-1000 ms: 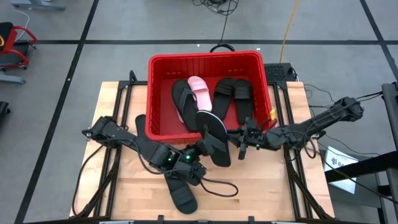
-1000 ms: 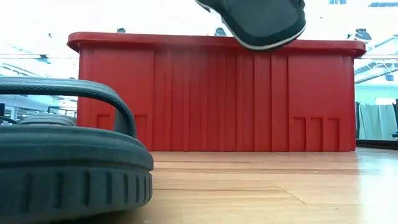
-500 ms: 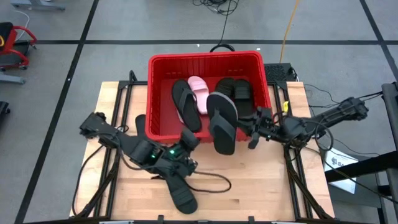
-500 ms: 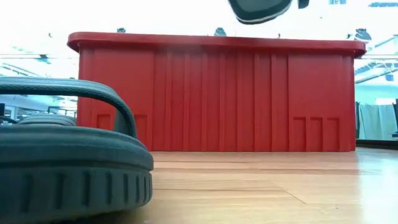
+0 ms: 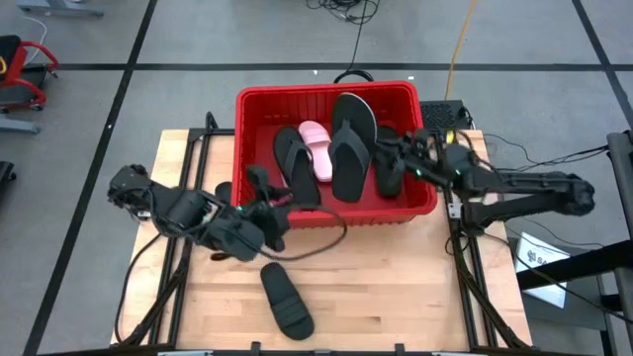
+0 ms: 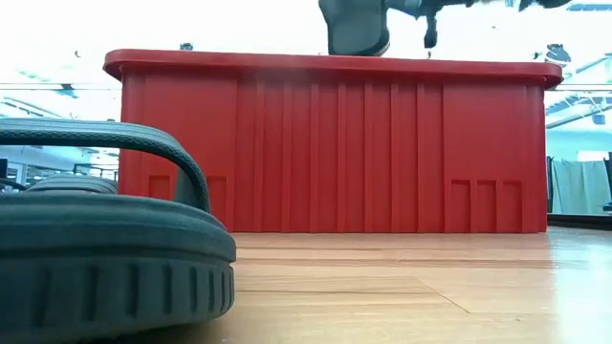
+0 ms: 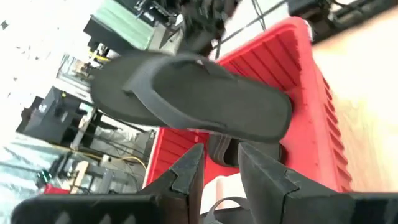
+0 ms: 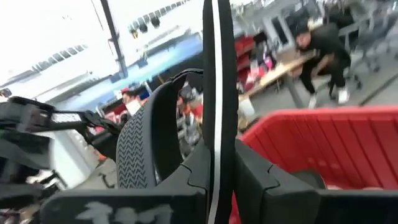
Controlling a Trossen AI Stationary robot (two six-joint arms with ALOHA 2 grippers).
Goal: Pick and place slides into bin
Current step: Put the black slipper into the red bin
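Altogether, slides in sight: six. Three are black ones in or over the bin, one is pink, and two black ones lie on the table; a further one may be hidden under the lifted flip-flop.
Bin point(image 5: 253, 104): one red crate, standing at the far middle of the wooden table point(image 5: 415, 297).
Lifted flip-flop point(image 5: 353, 146): one black thong sandal with a pale line along the edge of its sole. It hangs above the middle of the bin, clear of the rim, and touches nothing below it.
Right gripper point(image 5: 381, 151): it reaches over the bin's right wall, its two fingers pinched tight on the sole edge of the lifted flip-flop. The right wrist view shows the sole edge-on between them.
Slides lying in the bin: three can be seen. They are a black flip-flop point(image 5: 292, 163) on the left, the pink slide point(image 5: 315, 148) touching it, and a black wide-strap slide point(image 5: 390, 170) towards the right wall.
Slides on the table: two. A black slide point(image 5: 285, 302) lies near the front edge, well apart from the bin, and a second black one point(image 5: 222, 192) sits just beside the bin's left wall, partly hidden by the arm.
Left gripper point(image 5: 261, 198): it is at the bin's front-left corner, pointing towards the bin. Its fingers stand slightly parted and nothing is visible clamped between them.
People: one, in dark clothing point(image 8: 320, 50), in the room beyond the table.
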